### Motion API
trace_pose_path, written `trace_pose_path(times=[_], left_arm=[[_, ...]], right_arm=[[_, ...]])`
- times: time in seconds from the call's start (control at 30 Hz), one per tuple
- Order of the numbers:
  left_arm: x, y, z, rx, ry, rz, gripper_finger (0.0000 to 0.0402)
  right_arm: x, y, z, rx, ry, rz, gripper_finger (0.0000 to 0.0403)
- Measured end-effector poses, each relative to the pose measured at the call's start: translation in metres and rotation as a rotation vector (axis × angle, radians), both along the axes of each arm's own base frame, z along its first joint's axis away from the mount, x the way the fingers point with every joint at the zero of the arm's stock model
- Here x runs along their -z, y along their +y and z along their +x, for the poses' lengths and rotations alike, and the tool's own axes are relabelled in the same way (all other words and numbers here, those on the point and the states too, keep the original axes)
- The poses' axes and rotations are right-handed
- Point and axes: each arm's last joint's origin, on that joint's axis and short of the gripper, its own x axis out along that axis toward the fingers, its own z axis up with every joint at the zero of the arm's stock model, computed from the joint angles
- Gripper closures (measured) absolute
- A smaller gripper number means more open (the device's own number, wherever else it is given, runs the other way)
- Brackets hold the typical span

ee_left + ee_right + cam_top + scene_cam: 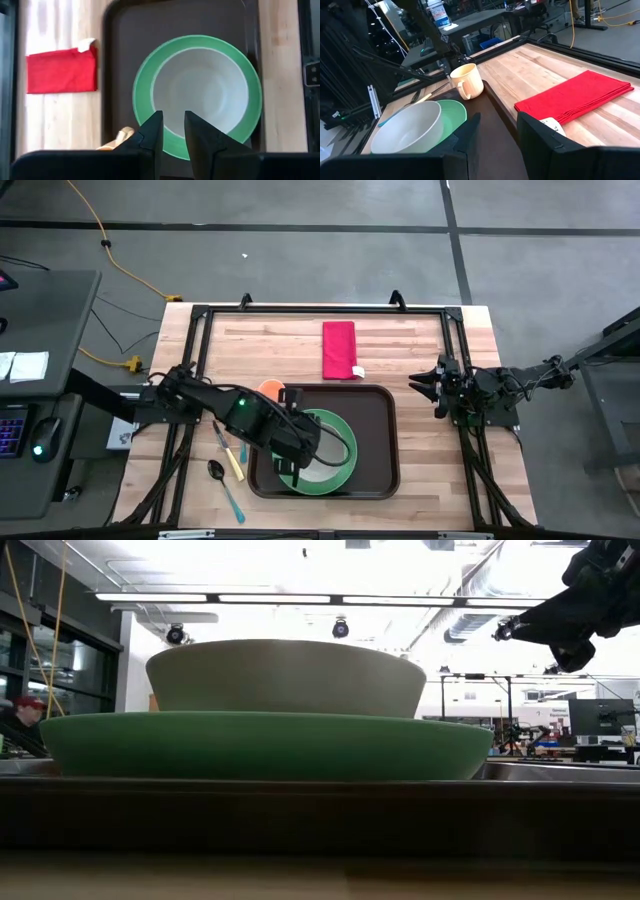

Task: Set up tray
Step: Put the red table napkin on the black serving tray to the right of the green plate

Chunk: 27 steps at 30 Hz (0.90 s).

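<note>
Tray (385, 442): we see a dark brown plastic rectangle with rounded corners and a raised rim, lying on the near middle of the table (420, 340); in the low view its rim fills the foreground as a dark band.
Plate (345, 465): round, green and smooth, it sits inside the tray.
Bowl (200, 92): white, round and glossy, it rests on the plate; the left arm hides most of it from above.
Left gripper (298, 470): it hovers above the bowl and plate; in the left wrist view we see its dark fingers (152, 132) parted by a narrow gap, with nothing between them.
Cutlery: a dark spoon (216, 471) with a teal handle and a yellow-handled piece (233, 461) lie on the wood just left of the tray; we cannot make out what the second one is.
Mug (466, 81): cream, with a handle, standing upright at the tray's far left corner.
Right gripper (425, 383): it waits off to the right of the tray, its jaws apart and holding nothing.
Napkin (339, 349): red folded cloth, flat on the wood beyond the tray.
Table: pale butcher-block planks inside a black frame.
Room: grey floor with a yellow cable (110, 252); in the low view, ceiling lights and a person at the left edge.
</note>
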Motion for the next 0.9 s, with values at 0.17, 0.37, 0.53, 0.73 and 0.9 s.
trace_pose_path(times=[0.17,0.37,0.53,0.73,0.9], left_arm=[[-0.01,0.005,-0.008,-0.003,-0.037,0.02,0.0293],[-0.018,0.008,-0.014,-0.002,-0.061,0.024,0.0293],[-0.025,0.011,-0.02,-0.007,-0.086,0.025,0.0293],[-0.029,0.014,-0.023,-0.013,-0.104,0.041,0.0293],[-0.031,0.015,-0.025,-0.015,-0.114,0.049,0.0293]], right_arm=[[-0.001,0.0,0.0,0.0,-0.006,0.001,0.0299],[-0.002,0.0,0.0,0.0,-0.018,0.004,0.0299],[-0.004,0.0,0.001,0.0,-0.04,0.01,0.0299],[-0.004,0.0,0.001,-0.001,-0.038,0.004,0.03],[-0.004,0.0,0.001,0.001,-0.038,0.002,0.0299]])
